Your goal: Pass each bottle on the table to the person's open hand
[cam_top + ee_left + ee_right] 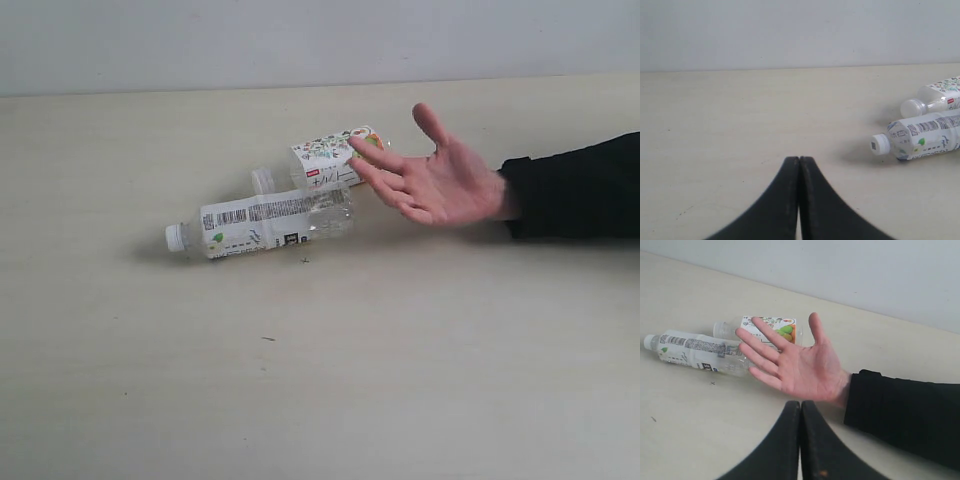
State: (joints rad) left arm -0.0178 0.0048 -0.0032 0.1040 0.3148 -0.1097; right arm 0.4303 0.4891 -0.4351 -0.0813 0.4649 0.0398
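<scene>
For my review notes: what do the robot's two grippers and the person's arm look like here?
The left gripper and the right gripper are both matte black, each curving and tapering to a narrow tip. The right one has a small orange speck near its base. No cables show. The person's open hand is bare, with a black ribbed sleeve reaching the wrist.

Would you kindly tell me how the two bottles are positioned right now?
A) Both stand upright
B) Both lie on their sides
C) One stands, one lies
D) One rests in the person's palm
B: the barcode-label bottle and the fruit-label bottle both lie flat on the table, and the person's open hand is empty.
</scene>
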